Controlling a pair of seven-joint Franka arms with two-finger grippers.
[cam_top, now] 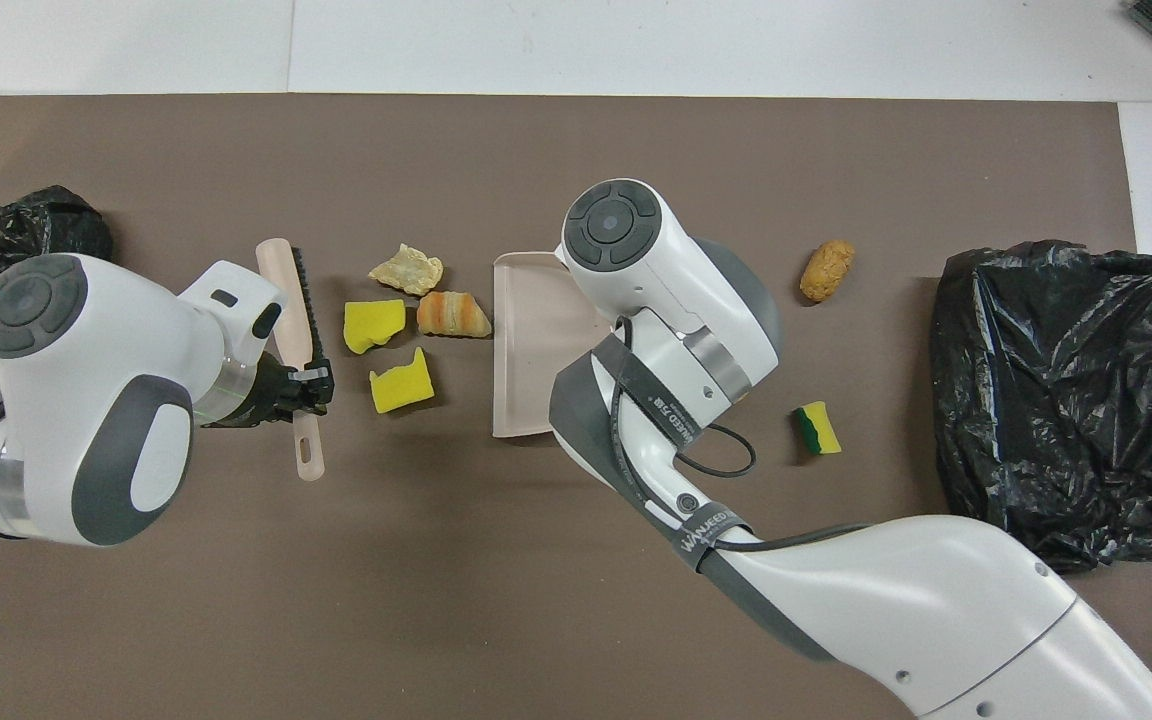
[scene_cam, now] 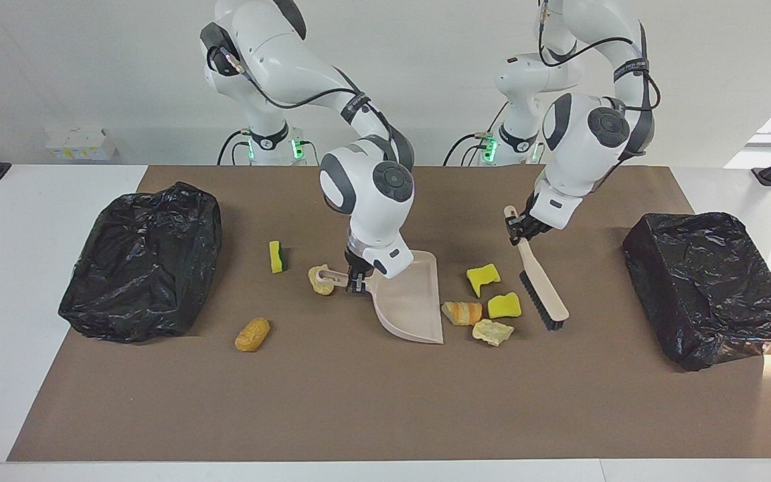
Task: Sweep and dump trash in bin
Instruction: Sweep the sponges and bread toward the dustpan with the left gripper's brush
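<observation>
— Brown mat (scene_cam: pixel 359 402) covers the table, with the dustpan (scene_cam: pixel 409 301) about in the middle. What sits round it?

— Four scraps (scene_cam: pixel 486 308) lie in a loose bunch just off its open mouth, toward the left arm's end: two yellow sponge bits (cam_top: pixel 388 355), an orange lump (cam_top: pixel 453 314) almost at the lip, and a pale crust (cam_top: pixel 406 268). Past them hangs the brush (scene_cam: pixel 539 284).

— And at the pan's handle end?

— A beige lump (scene_cam: pixel 322 281) is right against the handle. A green-backed sponge (scene_cam: pixel 277 257) and a tan nugget (scene_cam: pixel 252 334) lie well apart from the pan, toward the right arm's end. Black-lined bins stand at both ends of the table, one (scene_cam: pixel 141 261) past those two scraps, the other (scene_cam: pixel 710 288) past the brush.

— Which way does the brush run?

— Its long axis is roughly parallel to the pan's lip, handle toward the robots, bristles facing the scraps.

— The grippers?

— Left gripper (scene_cam: pixel 518 227) is clamped on the brush handle; right gripper (scene_cam: pixel 357 281) is clamped on the pan handle, pan tipped with its lip on the mat.
</observation>
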